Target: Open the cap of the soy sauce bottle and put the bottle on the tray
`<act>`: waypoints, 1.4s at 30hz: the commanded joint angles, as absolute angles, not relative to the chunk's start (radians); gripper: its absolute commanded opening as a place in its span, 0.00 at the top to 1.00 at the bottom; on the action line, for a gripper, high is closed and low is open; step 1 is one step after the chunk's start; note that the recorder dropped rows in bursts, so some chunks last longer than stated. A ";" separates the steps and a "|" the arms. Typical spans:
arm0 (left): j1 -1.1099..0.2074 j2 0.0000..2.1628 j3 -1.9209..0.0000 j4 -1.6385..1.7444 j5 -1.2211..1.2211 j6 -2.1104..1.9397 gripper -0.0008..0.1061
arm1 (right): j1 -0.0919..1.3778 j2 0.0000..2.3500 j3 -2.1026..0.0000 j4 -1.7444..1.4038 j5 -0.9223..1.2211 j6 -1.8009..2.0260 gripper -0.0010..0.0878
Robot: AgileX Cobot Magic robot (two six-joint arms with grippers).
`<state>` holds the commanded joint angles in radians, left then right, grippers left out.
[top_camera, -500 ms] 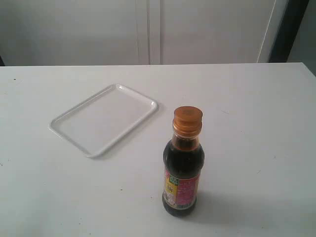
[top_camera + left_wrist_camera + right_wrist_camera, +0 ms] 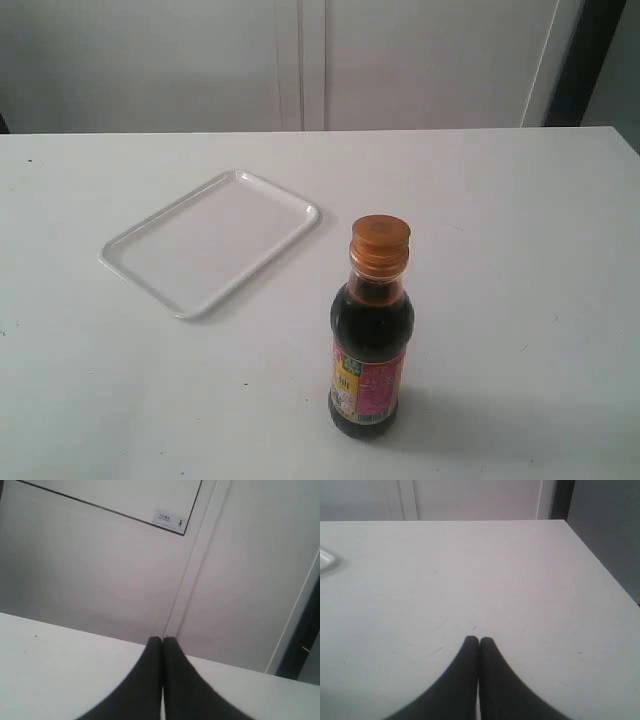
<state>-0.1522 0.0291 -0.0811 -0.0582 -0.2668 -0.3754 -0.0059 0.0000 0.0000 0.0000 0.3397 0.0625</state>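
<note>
The soy sauce bottle (image 2: 370,340) stands upright near the table's front, dark liquid inside, pink and yellow label low on its body. Its amber cap (image 2: 380,243) sits closed on the neck. The white tray (image 2: 150,262) lies flat and bare to the bottle's back left, a corner of it showing in the right wrist view (image 2: 327,560). Neither arm appears in the exterior view. My left gripper (image 2: 162,640) is shut on nothing, pointing over the table toward the wall. My right gripper (image 2: 479,640) is shut on nothing above bare tabletop. The bottle shows in neither wrist view.
The white table (image 2: 520,220) runs back to a pale panelled wall (image 2: 300,60). In the right wrist view the table's side edge (image 2: 600,565) drops off to a dark floor. A dark vertical strip (image 2: 575,60) stands at the back right.
</note>
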 joint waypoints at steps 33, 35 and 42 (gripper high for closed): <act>-0.188 0.753 -0.502 0.996 -0.562 -1.017 0.99 | -0.006 0.000 0.000 0.000 0.340 0.063 0.99; -0.231 0.771 -0.502 1.014 -0.557 -1.013 0.99 | -0.006 0.000 0.000 0.000 0.340 0.063 0.99; -0.352 0.817 -0.502 1.070 -0.637 -1.013 0.99 | -0.006 0.000 0.000 0.000 0.340 0.063 0.99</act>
<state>-0.3523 0.8174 -0.5021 1.0701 -0.6366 -1.0133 -0.0059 0.0000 0.0000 0.0000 0.3397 0.0625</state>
